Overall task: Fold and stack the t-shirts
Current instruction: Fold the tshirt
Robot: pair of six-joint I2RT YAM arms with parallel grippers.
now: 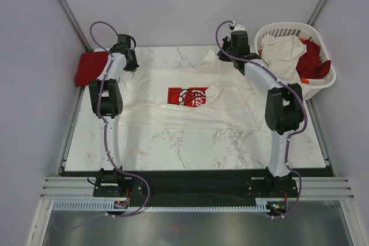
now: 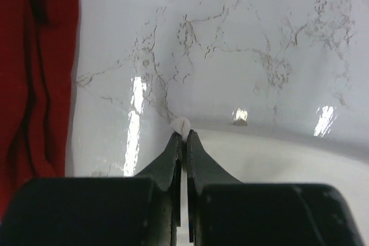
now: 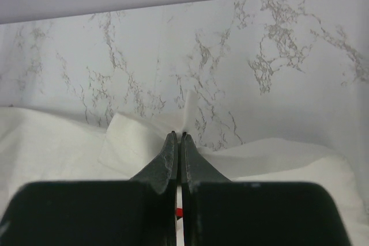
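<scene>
— Soft cream-white cloth t-shirt (image 1: 190, 99) with red picture?
— Spread flat near the table's (image 1: 190, 148) far edge. Pinched there by left claw (image 2: 183, 133) and right claw (image 3: 177, 136), both shut on cloth.
— Light, floppy. Best lifted by both corners together.

Matt cream cloth t-shirt (image 1: 150, 93) on a glossy marbled table (image 1: 190, 142) — white plastic basket (image 1: 319, 89).
</scene>
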